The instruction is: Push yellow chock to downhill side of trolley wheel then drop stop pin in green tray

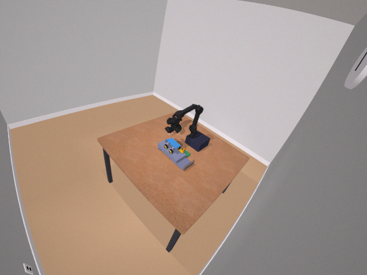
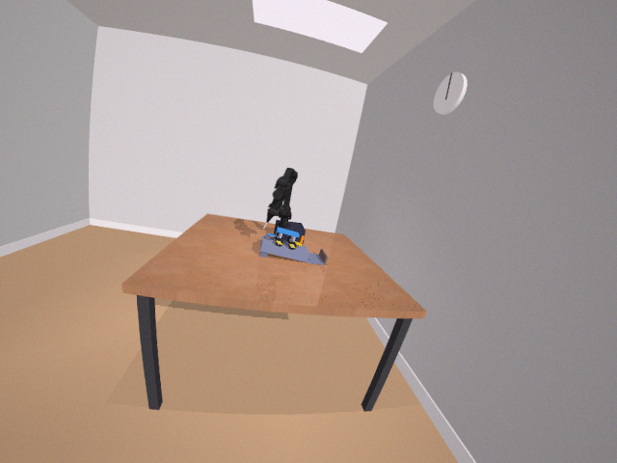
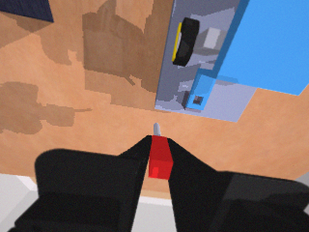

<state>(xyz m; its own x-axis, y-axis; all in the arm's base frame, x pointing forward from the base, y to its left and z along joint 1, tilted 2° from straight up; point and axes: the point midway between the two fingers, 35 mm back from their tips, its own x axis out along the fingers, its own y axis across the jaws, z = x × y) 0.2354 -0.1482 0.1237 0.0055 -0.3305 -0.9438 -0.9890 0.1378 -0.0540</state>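
Observation:
My gripper (image 1: 168,130) (image 2: 269,219) (image 3: 157,140) is shut on the stop pin's red head (image 3: 160,161). The pin's grey shaft (image 3: 156,130) (image 2: 265,225) points away from the fingers, clear of the blue bracket (image 3: 198,87) with its square hole at the trolley's uphill end. The blue trolley (image 1: 173,142) (image 2: 287,231) (image 3: 275,43) stands on the grey-blue ramp (image 1: 185,164) (image 2: 271,248) (image 3: 166,87). The yellow chock with its orange handle (image 1: 183,149) (image 2: 302,239) is beside the far downhill wheel; whether they touch cannot be told. The green tray (image 1: 187,153) lies behind the ramp, partly hidden.
The arm's dark blue base box (image 1: 197,141) (image 3: 26,7) stands behind the ramp. An upright end stop (image 2: 323,257) rises at the ramp's low end. The brown table (image 1: 142,156) (image 2: 209,274) carries everything. The arm's shadows fall beside the ramp.

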